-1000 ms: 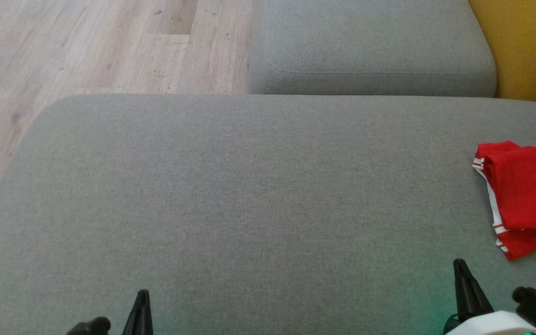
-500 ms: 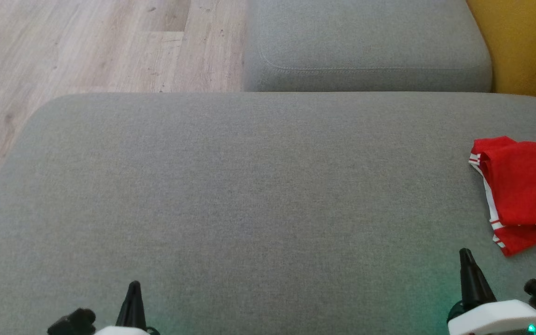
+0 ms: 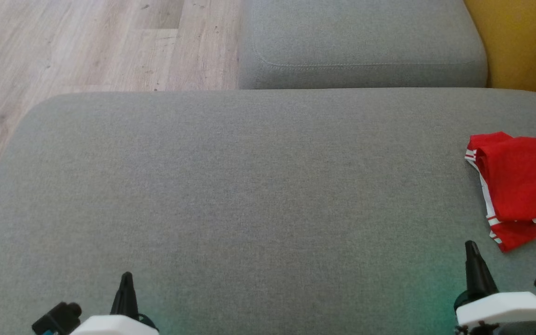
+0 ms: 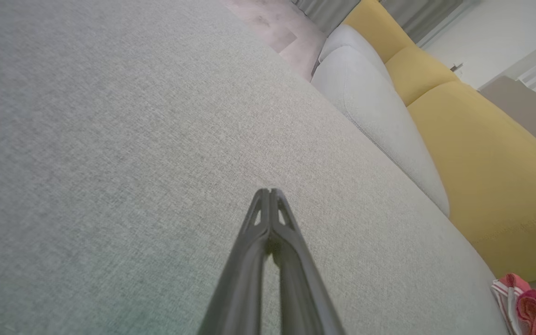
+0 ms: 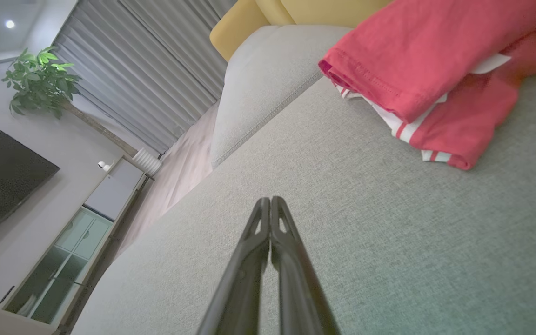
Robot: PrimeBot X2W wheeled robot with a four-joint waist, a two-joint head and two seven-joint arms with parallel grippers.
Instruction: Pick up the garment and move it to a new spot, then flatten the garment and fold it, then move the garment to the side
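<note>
The garment (image 3: 521,186) is a red piece with white stripes, lying folded at the right edge of the grey cushion (image 3: 249,195). In the right wrist view the garment (image 5: 426,70) lies ahead and to the right of the fingers, and it peeks in at the left wrist view's lower right corner (image 4: 524,304). My right gripper (image 3: 472,249) is shut and empty, hovering just in front of the garment without touching it; its fingers meet at the tips (image 5: 270,201). My left gripper (image 3: 126,279) is shut and empty over bare cushion at the lower left (image 4: 269,191).
A second grey cushion (image 3: 361,42) lies beyond the big one, with a yellow backrest (image 3: 524,42) at the far right. Wooden floor (image 3: 86,42) runs along the far left. The right wrist view shows a TV, cabinet (image 5: 72,237) and plant (image 5: 40,79).
The head camera has shifted, so the whole scene sits a bit further up and to the left in the picture. Both shut grippers reach further up into view. The garment lies unchanged.
</note>
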